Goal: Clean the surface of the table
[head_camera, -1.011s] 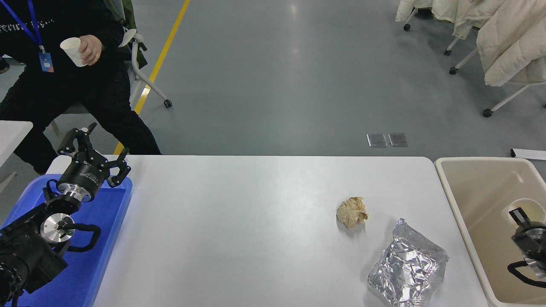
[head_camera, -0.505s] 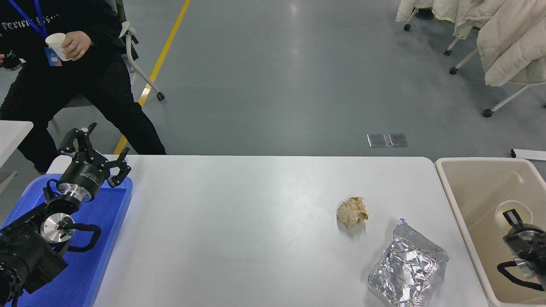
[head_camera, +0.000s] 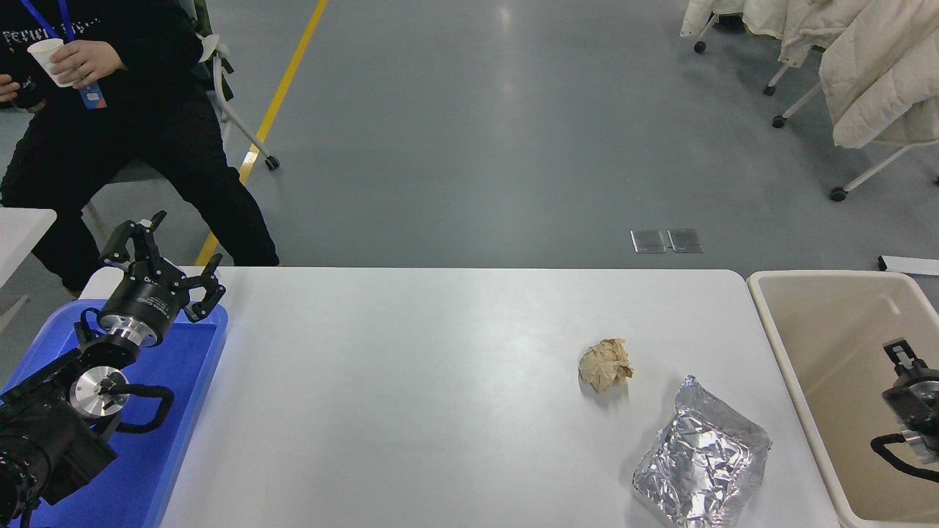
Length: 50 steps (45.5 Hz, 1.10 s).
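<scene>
While the right claw (head_camera: pixel 901 357) hangs over the inside of the beige bin (head_camera: pixel 770 323), I honestly can't tell if it's open or holding anything, too much of it is cut off at the edge. Just to its left, on the white counter (head_camera: pixel 411 396), sit a crumpled foil bag (head_camera: pixel 700 458) and, a bit farther out, a brown paper wad (head_camera: pixel 606 364). My guess is the bin's parked right there so trash is a short hop. The left claw (head_camera: pixel 165 268) sits parked over the blue tray (head_camera: pixel 183 381), fingers spread, empty. A person (head_camera: pixel 110 110) at the far side holds a cup.
</scene>
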{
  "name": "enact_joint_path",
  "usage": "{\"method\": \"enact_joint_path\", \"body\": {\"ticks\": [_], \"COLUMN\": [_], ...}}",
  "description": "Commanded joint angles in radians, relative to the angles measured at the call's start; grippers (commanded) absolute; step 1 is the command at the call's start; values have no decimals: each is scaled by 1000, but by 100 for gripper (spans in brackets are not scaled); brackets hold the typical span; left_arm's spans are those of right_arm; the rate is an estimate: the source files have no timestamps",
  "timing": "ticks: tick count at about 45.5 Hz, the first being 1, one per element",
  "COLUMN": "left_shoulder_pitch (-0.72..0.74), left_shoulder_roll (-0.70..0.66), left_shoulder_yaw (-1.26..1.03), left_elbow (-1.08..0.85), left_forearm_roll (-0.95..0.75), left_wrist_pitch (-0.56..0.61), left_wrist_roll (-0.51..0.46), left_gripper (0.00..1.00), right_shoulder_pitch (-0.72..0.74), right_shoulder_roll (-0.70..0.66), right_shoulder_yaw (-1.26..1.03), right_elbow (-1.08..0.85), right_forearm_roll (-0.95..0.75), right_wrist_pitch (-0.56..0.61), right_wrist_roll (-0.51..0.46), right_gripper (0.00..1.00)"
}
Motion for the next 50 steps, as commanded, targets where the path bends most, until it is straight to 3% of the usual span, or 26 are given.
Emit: {"method": "enact_joint_path", "body": {"ticks": [1, 12, 23, 29, 40, 50], "left_shoulder_pitch": [0, 0, 0, 0, 0, 0], "left_shoulder_roll": [-1, 0, 0, 0, 0, 0], "left_shoulder_yaw": [0, 1, 0, 0, 0, 0], "left_elbow": [0, 0, 0, 0, 0, 0], "left_forearm_roll": [0, 0, 0, 0, 0, 0], "left_wrist_pitch": [0, 0, 1, 1, 1, 0], "left_wrist_roll": [0, 0, 0, 0, 0, 0], "left_gripper": [100, 100, 100, 100, 100, 100], "right_shoulder_pitch": [26, 110, 95, 52, -34, -160], "right_shoulder_roll": [-74, -290, -473, -516, -477, -274], "right_shoulder_yaw": [1, 61, 522, 621, 703, 970], "right_elbow": [19, 294, 639, 812, 986, 1004], "right_forearm_roll": [-1, -1, -1, -16, -18, -18], "right_wrist_pitch": [3, -4, 12, 16, 30, 75], "right_wrist_roll": [7, 65, 80, 80, 80, 80], "right_gripper": [100, 100, 100, 100, 100, 100]}}
